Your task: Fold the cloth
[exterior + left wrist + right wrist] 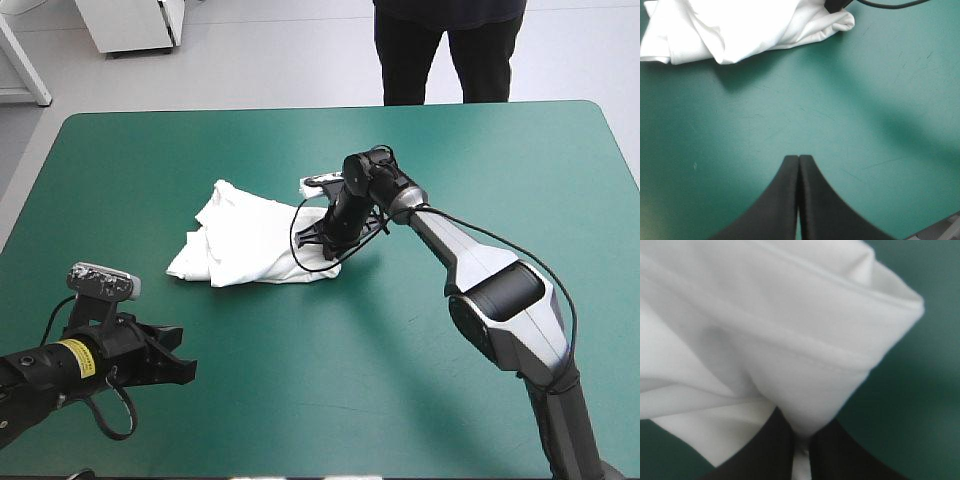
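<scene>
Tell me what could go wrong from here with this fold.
1. The right gripper pinches only a thin fold at the edge of the T-shirt, so it may slip out.
2. The T-shirt lies as a crumpled heap, so pulling one edge may drag it all instead of spreading it.
3. The left gripper is shut over bare teal-green cover, away from the T-shirt, so nothing anchors the other side.

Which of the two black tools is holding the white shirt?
The right arm's tool, pinching the white short-sleeved T-shirt; the left tool is shut over bare teal-green cover.
</scene>
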Controlling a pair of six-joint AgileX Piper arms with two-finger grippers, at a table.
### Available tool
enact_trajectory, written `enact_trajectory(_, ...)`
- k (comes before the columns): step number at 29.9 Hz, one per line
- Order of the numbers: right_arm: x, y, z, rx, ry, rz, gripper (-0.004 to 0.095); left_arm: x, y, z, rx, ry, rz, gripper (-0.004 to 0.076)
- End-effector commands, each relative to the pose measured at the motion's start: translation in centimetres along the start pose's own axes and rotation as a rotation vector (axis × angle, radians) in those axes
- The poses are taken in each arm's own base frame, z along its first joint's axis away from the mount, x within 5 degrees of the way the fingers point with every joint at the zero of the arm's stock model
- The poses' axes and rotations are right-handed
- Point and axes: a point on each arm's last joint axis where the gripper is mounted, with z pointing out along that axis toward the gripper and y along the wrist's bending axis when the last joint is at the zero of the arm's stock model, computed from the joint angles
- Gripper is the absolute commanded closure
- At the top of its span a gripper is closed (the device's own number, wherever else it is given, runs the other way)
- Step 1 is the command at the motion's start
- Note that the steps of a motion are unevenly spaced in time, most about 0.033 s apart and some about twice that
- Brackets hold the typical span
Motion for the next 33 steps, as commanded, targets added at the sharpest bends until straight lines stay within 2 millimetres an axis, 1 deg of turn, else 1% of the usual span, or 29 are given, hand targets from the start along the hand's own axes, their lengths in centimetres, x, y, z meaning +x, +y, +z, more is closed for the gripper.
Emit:
enact_trajectory(1, 0.2, -1.4, -5.0, 0.100, -0.067, -0.032, 0.0925, -0.9, -0.3, -0.5, 0.027, -0.077, -0.001, 0.0746)
enact_trajectory(3, 0.7, -2.8, -5.7, 0.166, -0.062, -0.028, 0.0925, -0.9, -0.3, -0.5, 0.027, -0.077, -0.001, 0.0746)
enact_trajectory(6, 2.2, -6.0, -6.8, 0.215, -0.032, 0.032, 0.0925, -0.9, -0.3, -0.5, 0.027, -0.077, -0.001, 0.0746)
enact_trajectory(9, 4.3, -9.6, -7.8, 0.249, 0.014, 0.109, 0.0925, -0.9, -0.3, -0.5, 0.027, -0.077, -0.001, 0.0746)
enact_trajectory(12, 6.9, -13.3, -9.1, 0.306, 0.050, 0.183, 0.0925, -0.9, -0.3, -0.5, 0.027, -0.077, -0.001, 0.0746)
enact_trajectory(17, 10.7, -19.5, -13.4, 0.383, 0.022, 0.339, 0.0925, -0.9, -0.3, -0.5, 0.027, -0.077, -0.001, 0.0746)
enact_trajectory(20, 12.8, -22.7, -15.9, 0.437, -0.007, 0.426, 0.0925, -0.9, -0.3, -0.5, 0.027, -0.077, -0.001, 0.0746)
enact_trajectory(23, 14.8, -25.6, -17.6, 0.447, -0.020, 0.482, 0.0925, -0.9, -0.3, -0.5, 0.027, -0.079, -0.001, 0.0746)
enact_trajectory(28, 17.8, -29.3, -19.3, 0.475, -0.023, 0.584, 0.0924, -1.0, -0.3, -0.5, 0.025, -0.080, 0.001, 0.0746)
enact_trajectory(33, 20.3, -31.6, -20.6, 0.485, -0.031, 0.669, 0.0925, -1.0, -0.3, -0.5, 0.030, -0.081, -0.002, 0.0746)
